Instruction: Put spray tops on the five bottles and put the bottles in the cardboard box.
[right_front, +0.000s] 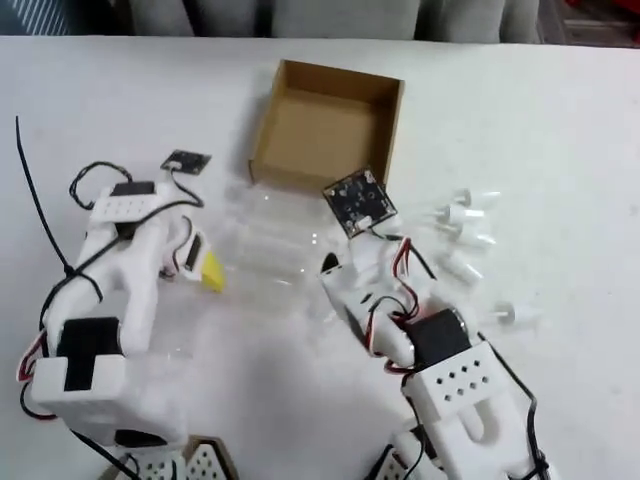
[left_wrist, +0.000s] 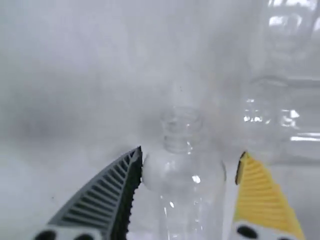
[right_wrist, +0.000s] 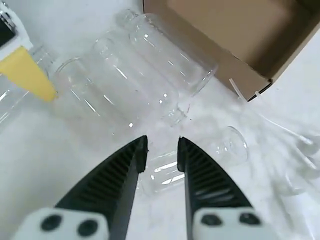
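Observation:
Several clear bottles (right_front: 270, 240) without tops lie side by side in the middle of the table, in front of the open cardboard box (right_front: 325, 125). White spray tops (right_front: 465, 215) are scattered to their right. My left gripper (left_wrist: 187, 165) is open and straddles the shoulder of one bottle (left_wrist: 182, 150), its neck pointing away; the grey finger (left_wrist: 115, 195) sits close against it. My right gripper (right_wrist: 161, 150) is open only by a narrow gap, low over a small bottle (right_wrist: 220, 147) lying on the table. In the high view it (right_front: 333, 266) is at the bottles' right end.
The box (right_wrist: 240, 35) is empty and lies just beyond the bottles (right_wrist: 150, 65). The other arm's yellow finger (right_wrist: 27, 75) is at the left side of the bottle row. One spray top (right_front: 515, 316) lies apart, near the right arm.

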